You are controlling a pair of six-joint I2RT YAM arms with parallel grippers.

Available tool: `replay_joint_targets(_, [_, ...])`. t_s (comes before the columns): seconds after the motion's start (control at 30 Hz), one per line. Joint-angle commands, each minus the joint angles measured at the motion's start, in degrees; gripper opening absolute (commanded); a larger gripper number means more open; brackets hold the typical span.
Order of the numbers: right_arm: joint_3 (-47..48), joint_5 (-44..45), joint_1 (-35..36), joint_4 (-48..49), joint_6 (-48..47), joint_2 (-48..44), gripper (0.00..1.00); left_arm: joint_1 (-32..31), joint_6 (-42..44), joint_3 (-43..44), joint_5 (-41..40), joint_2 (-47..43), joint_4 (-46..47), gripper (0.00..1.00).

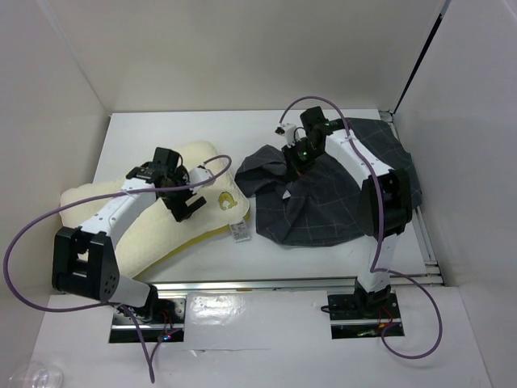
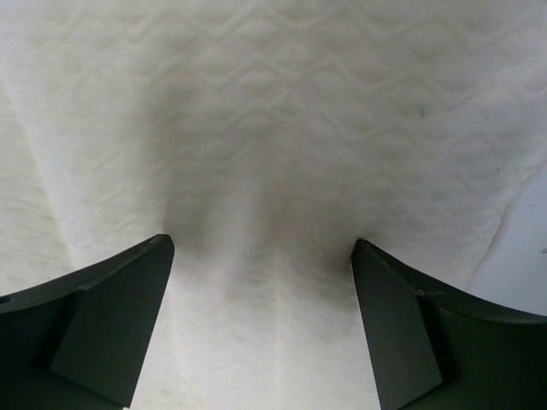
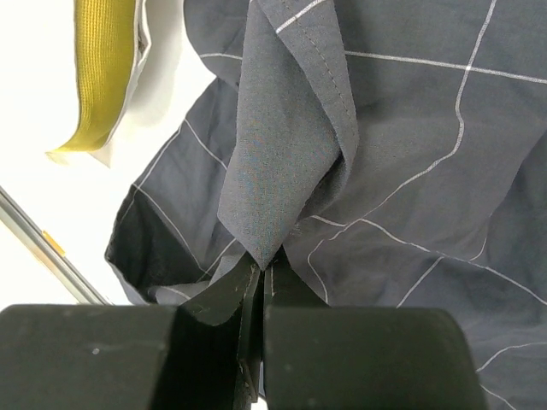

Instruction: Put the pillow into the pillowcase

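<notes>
While our right claw pinches a pillowcase fold shut, our left claw gapes wide over the pillow beneath (ungripped); next, we judge, it must close there.

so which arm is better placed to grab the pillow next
Left. The left hand is open right over the pillow, holding nothing. The right hand is shut on a fold of the pillowcase, so it is occupied.
</notes>
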Motion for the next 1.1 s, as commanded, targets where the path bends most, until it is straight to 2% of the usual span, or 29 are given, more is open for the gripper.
replay_joint_targets(0.0, [-0.66,0.55,-0.36,-1.83,-0.97,-4.5,0.0,2.1,3.14,7.43,-0.03,1.8,0.43,1.0])
replay_joint_targets(0.13, [-0.06,0.55,-0.36,-1.83,-1.5,-3.27,0.0,3.77,3.14,11.59,1.72,3.12,-3.08,1.0])
replay_joint_targets(0.37, [4.16,0.02,-0.88,-3.84,-2.11,0.51,0.0,5.53,3.67,9.13,3.65,8.39,-1.07,1.0])
replay_joint_targets(0.53, [5.31,0.55,-0.88,-4.38,-3.17,1.03,0.0,7.2,-0.37,9.92,7.96,14.45,-2.39,1.0])
replay_joint_targets(0.87, [5.83,1.07,-1.41,-6.13,-3.7,1.57,0.0,7.73,-6.79,10.09,9.72,22.8,1.74,1.0])
replay_joint_targets(0.93, [5.84,1.07,-1.41,-6.13,-3.7,1.57,0.0,7.73,-7.4,10.62,9.72,23.95,1.74,0.9])
replay_joint_targets(1.03, [5.84,1.07,-1.41,-6.13,-3.7,1.57,0.0,7.73,-7.41,10.63,9.72,24.48,2.27,0.54])
replay_joint_targets(1.07, [5.84,1.07,-1.41,-6.13,-3.7,1.57,0.0,7.73,-8.19,10.02,8.24,25.0,3.06,0.2])
